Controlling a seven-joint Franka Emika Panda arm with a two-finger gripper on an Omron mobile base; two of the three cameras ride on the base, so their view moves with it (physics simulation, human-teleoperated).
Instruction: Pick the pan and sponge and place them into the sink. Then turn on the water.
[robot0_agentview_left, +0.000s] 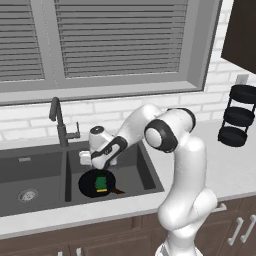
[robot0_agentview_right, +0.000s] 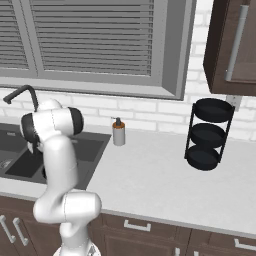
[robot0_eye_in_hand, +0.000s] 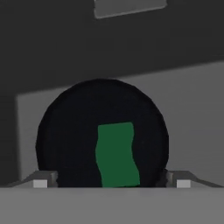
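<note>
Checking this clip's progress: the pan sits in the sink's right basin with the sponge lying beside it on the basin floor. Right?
Not quite. The sponge lies inside the pan, not beside it; the hand view shows its green top on the black pan. The pan is indeed in the right basin of the sink.

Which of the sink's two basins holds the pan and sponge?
The right basin, the one below the gripper. The pan lies on its floor with the sponge on it; the left basin shows just its drain.
</note>
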